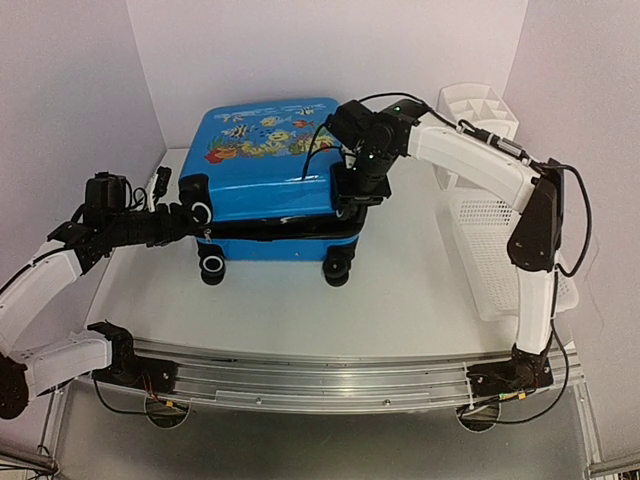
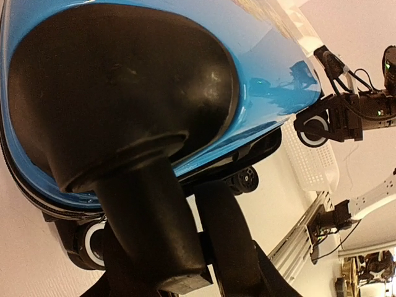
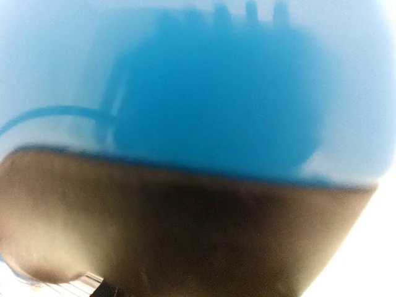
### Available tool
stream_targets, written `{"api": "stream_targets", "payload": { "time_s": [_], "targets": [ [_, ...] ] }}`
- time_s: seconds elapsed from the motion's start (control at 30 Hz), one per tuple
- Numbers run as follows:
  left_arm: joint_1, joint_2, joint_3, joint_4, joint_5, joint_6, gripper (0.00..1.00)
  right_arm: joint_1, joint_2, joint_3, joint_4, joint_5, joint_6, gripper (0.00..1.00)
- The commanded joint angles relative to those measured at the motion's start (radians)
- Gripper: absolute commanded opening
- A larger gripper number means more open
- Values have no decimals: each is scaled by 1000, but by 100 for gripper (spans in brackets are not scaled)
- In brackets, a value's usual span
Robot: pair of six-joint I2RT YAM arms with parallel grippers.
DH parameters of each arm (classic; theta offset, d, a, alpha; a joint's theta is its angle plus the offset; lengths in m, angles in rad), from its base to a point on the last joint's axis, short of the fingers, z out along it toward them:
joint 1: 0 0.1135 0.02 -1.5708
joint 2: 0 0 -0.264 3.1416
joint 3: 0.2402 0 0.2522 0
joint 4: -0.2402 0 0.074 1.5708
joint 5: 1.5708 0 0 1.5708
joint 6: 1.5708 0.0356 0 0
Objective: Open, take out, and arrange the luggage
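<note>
The suitcase (image 1: 265,160) lies flat at the middle of the tabletop (image 1: 400,300), fish-print lid up, wheels toward the arm bases. A dark band runs between lid and lower shell along the near side. Whether it is a gap or only the zipper band cannot be told.

The left arm (image 1: 60,265) sets the left jaws at the suitcase's near left corner. In the left wrist view one finger (image 2: 148,229) rests against the black wheel housing (image 2: 117,86), and the other shows beside it across a narrow gap. Whether they clamp the housing cannot be told.

The right arm (image 1: 480,160) sets the right jaws at the suitcase's near right corner, beside a lid wheel (image 2: 312,127). Its wrist view shows only blurred blue shell (image 3: 216,93) above a large dark shape, so the state of the right jaws cannot be told.

Judgement: holding both near corners shares the lid's load evenly, so the lid can swing up without twisting. The opening step appears to be in hand.

The perforated basket (image 1: 485,240) stands right of the suitcase, and the compartmented organizer (image 1: 480,110) stands to its far right.
</note>
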Motion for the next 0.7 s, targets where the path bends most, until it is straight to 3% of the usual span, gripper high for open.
{"api": "stream_targets", "payload": {
  "time_s": [0.0,0.1,0.33,0.43,0.6,0.67],
  "targets": [
    [-120,-27,144,191,376,374,44,-40,-170,-148,187,15,-14,0],
    [-120,-1,180,161,353,441,64,-66,-200,-230,238,5,0,0],
    [-108,22,361,-182,360,807,89,-146,-223,-258,249,-3,-48,0],
    [-106,25,419,-291,378,891,98,-182,-223,-285,251,-35,-113,0],
    [-106,27,483,-471,381,1016,100,-226,-258,-360,255,-96,-215,0],
    [-106,28,497,-461,345,1003,99,-232,-285,-395,254,-110,-260,0]
  ]
}}
